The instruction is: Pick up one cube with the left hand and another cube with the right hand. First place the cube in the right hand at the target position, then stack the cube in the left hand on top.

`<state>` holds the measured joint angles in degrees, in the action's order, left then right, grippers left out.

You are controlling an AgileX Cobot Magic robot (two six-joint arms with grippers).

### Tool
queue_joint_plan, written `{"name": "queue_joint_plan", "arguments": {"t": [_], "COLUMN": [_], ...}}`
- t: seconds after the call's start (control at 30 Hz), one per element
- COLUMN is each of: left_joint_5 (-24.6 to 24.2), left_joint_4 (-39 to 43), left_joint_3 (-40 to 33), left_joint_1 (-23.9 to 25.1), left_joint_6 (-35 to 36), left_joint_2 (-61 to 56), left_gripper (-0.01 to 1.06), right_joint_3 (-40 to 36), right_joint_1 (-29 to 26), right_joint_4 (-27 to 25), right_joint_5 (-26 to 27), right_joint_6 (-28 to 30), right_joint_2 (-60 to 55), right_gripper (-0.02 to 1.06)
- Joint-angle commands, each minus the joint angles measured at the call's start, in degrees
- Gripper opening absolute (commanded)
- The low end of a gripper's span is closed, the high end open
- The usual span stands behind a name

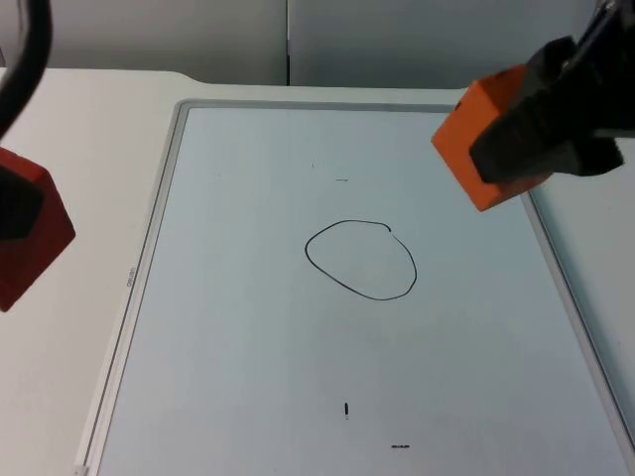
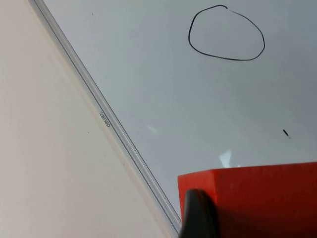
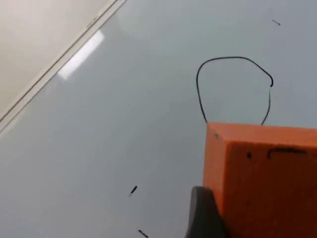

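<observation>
Both arms are up off the table (image 1: 89, 129), each carrying a cube. The right gripper (image 1: 541, 134) hangs over the far right edge of the whiteboard (image 1: 248, 347) that lies flat on the table, and its black fingers (image 1: 526, 149) pinch an orange cube (image 1: 476, 134) held in the air, tilted, with one corner pointing down toward the board. From the right wrist the same orange cube (image 3: 267, 178) sits close against a dark fingertip (image 3: 203, 213), and small black marks show on its upper face.

The left gripper (image 1: 15, 213) is out at the left side, above the bare table beside the board's left frame. It grips a red cube (image 1: 35, 248), also lifted clear of the surface; a dark finger lies across the cube's near face. In the left wrist view the red cube (image 2: 252, 201) is pressed against a black fingertip (image 2: 198, 215), with the board's metal frame (image 2: 114, 129) running diagonally to the left of it.

Between the two arms, near the middle of the whiteboard, a hand-drawn black circle (image 1: 310, 260) marks a spot on the surface. Nothing stands inside it. The orange cube is nearer to the circle than the red one, though both are well apart from it. A few small black pen marks (image 1: 346, 409) dot the board toward its near end.
</observation>
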<state>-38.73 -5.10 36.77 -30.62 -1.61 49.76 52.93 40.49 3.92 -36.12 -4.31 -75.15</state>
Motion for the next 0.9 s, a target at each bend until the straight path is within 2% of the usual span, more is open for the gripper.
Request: {"name": "queue_joint_plan", "arguments": {"t": [0.0, 0.1, 0.37, 0.53, 0.67, 0.87], "left_joint_5": [0.66, 0.66, 0.77, 0.77, 0.77, 0.77], "left_joint_4": [-0.07, -0.07, -0.09, -0.09, -0.09, -0.09], "left_joint_3": [-0.24, -0.24, -0.24, -0.24, -0.24, -0.24], "left_joint_1": [-0.48, -0.48, -0.48, -0.48, -0.48, -0.48], "left_joint_6": [0.1, 0.1, 0.1, 0.1, 0.1, 0.1], "left_joint_2": [-0.43, -0.43, -0.43, -0.43, -0.43, -0.43], "left_gripper": [0.19, 0.19, 0.19, 0.19, 0.19, 0.19], "right_joint_3": [1.53, 3.87, 18.75, 24.37, 26.04, 26.69], "right_joint_1": [0.03, 0.03, 0.03, 0.03, -0.75, -5.5], "right_joint_4": [3.52, 4.75, 5.84, 6.55, 6.47, 1.16], "right_joint_5": [1.11, 0.21, -5.07, -6.87, -6.96, -7.07], "right_joint_6": [-4.73, -6.02, -4.6, -4.14, -2.78, 1.9], "right_joint_2": [-2.89, -7.01, -22.91, -30.0, -33.79, -37.55], "right_gripper": [0.0, 0.0, 0.0, 0.0, 0.0, 0.0]}}
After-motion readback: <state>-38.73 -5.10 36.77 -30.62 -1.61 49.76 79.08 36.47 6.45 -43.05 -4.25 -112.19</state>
